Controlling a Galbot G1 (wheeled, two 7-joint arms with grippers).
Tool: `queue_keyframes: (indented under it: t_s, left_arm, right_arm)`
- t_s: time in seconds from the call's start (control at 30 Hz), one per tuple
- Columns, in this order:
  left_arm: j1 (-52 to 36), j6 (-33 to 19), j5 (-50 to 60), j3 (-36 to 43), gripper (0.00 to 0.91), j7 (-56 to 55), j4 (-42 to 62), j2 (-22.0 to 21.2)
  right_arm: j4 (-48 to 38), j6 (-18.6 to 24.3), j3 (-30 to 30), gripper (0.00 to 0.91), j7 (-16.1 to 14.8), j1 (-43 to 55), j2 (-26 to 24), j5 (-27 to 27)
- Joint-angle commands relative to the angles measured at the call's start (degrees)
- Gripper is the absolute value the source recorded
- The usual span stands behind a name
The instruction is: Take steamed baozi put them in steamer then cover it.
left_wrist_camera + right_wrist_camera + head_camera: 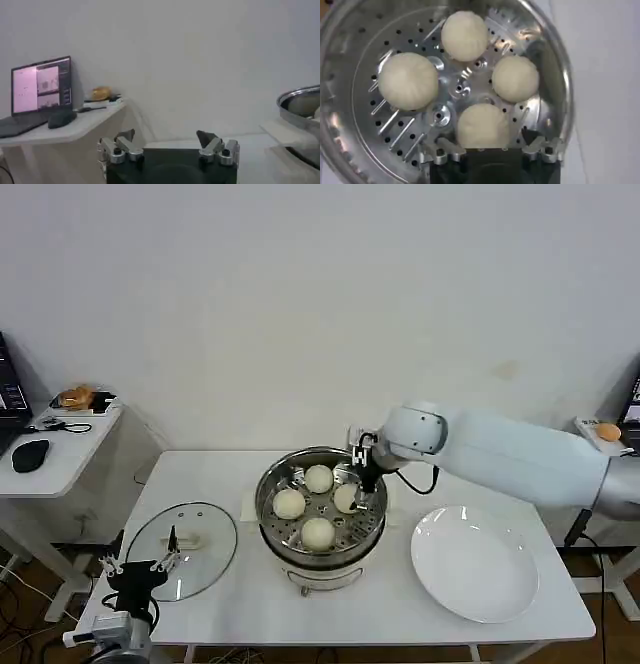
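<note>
Stainless steel gleams in the middle of my white bench (500, 639) — the steamer (321, 536) stands there on its white base, and all four steamed baozi (318, 533) already sit on its perforated tray, spaced around the centre and not touching one another. My right pincer (361, 474) hangs just over the steamer's far right rim, above the bun nearest it. Seen from the right wrist, that pincer (491, 148) is spread, its fingertips (444, 146) apart on either side of the closest bun and gripping nothing; the bun lies between them, but I cannot tell whether they touch it. On the bench just to the left of the steamer lies the cover (182, 549), flat, its glass clear within the metal rim and its pale handle turned upward — the pot is not yet covered. My left pincer (138, 563) hovers high over the near left corner of the bench, beside the cover's near edge. From the left wrist I see it (167, 140) spread wide as well, empty, with the steamer's rim (300, 97) showing off to one side. A flat white plate (475, 564) rests on the bench to the right of the steamer.
</note>
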Motion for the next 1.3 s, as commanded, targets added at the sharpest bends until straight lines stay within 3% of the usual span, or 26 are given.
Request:
queue_keyframes:
  t_s: [0.03, 0.1, 0.13, 0.2, 0.23, 0.3, 0.33, 0.4, 0.47, 0.57, 0.67, 0.77, 0.83, 0.9, 0.97, 1.0, 1.03, 1.2, 1.3]
  left_arm:
    - [0.01, -0.01, 0.03, 0.00, 0.907, -0.04, -0.08, -0.01]
    - [0.04, -0.03, 0.02, -0.04, 0.907, -0.03, -0.10, 0.02]
    - [0.05, -0.04, 0.01, -0.08, 0.907, -0.03, -0.08, -0.04]
    - [0.05, -0.07, 0.07, -0.05, 0.907, -0.04, -0.07, -0.20]
    - [0.06, -0.11, 0.11, -0.03, 0.907, -0.04, -0.05, -0.26]
    - [0.13, -0.29, 0.39, 0.14, 0.907, -0.06, 0.09, -0.48]
    - [0.19, -0.34, 0.46, 0.18, 0.907, -0.06, 0.12, -0.58]
    - [0.25, -0.63, 0.78, 0.33, 0.907, -0.08, 0.37, -0.64]
    - [0.28, -0.93, 1.08, 0.33, 0.907, -0.07, 0.74, -0.70]
    - [0.38, -1.47, 1.64, 0.21, 0.907, 0.04, 1.47, -0.94]
    - [0.74, -1.79, 2.03, 0.26, 0.907, 0.04, 1.73, -1.24]
    - [0.79, -1.80, 2.82, 0.66, 0.907, 0.04, 1.99, -1.44]
    - [0.65, -1.78, 3.29, 0.93, 0.907, -0.01, 2.25, -1.54]
    - [0.56, -1.78, 4.25, 1.08, 0.907, -0.02, 2.52, -1.56]
    - [0.63, -1.81, 5.82, 1.14, 0.907, 0.06, 2.72, -1.52]
    - [0.69, -1.80, 6.40, 1.18, 0.907, 0.11, 2.76, -1.49]
    - [0.78, -1.80, 6.99, 1.21, 0.907, 0.13, 2.83, -1.46]
    - [1.21, -1.72, 14.54, 1.74, 0.907, -0.12, 4.02, -1.06]
    - [1.60, -2.31, 21.15, 2.08, 0.907, -0.29, 5.05, -0.73]
  right_arm:
    - [10.12, 1.95, 3.90, 0.907, 8.64, 0.29, -7.92, -0.16]
    - [12.66, 5.08, 4.59, 0.907, 16.59, -2.48, -10.97, 0.44]
    - [14.19, 7.79, 5.98, 0.907, 23.14, -5.76, -13.61, 0.06]
    - [15.86, 10.92, 10.35, 0.907, 27.90, -10.86, -15.98, -1.32]
    - [17.16, 13.72, 14.53, 0.907, 31.76, -16.98, -18.15, -3.24]
    - [18.35, 17.67, 21.74, 0.907, 35.21, -27.41, -20.55, -6.15]
    - [19.32, 19.96, 29.17, 0.907, 37.37, -33.98, -21.56, -8.12]
    - [20.24, 23.28, 38.02, 0.907, 38.94, -42.29, -21.69, -11.71]
    - [20.87, 27.29, 51.74, 0.907, 39.96, -56.49, -19.27, -14.86]
    - [21.12, 31.36, 67.30, 0.907, 39.58, -68.20, -14.51, -17.82]
    - [20.88, 35.76, 80.56, 0.907, 37.78, -81.51, -6.32, -20.95]
    - [19.92, 39.07, 91.01, 0.907, 35.29, -88.63, 0.98, -22.97]
    - [19.03, 41.66, 94.04, 0.907, 33.79, -91.73, 6.00, -23.25]
    - [17.66, 43.61, 101.42, 0.907, 30.50, -94.89, 10.96, -24.21]
    - [17.03, 44.81, 104.95, 0.907, 28.10, -96.53, 13.52, -24.21]
    - [16.28, 45.67, 109.50, 0.907, 24.48, -98.20, 16.67, -23.52]
    - [16.14, 46.02, 111.09, 0.907, 24.15, -99.00, 17.76, -23.34]
    - [15.82, 47.27, 117.25, 0.907, 15.17, -103.99, 22.57, -20.09]
    - [17.10, 47.33, 118.27, 0.907, 13.41, -106.89, 23.94, -18.26]
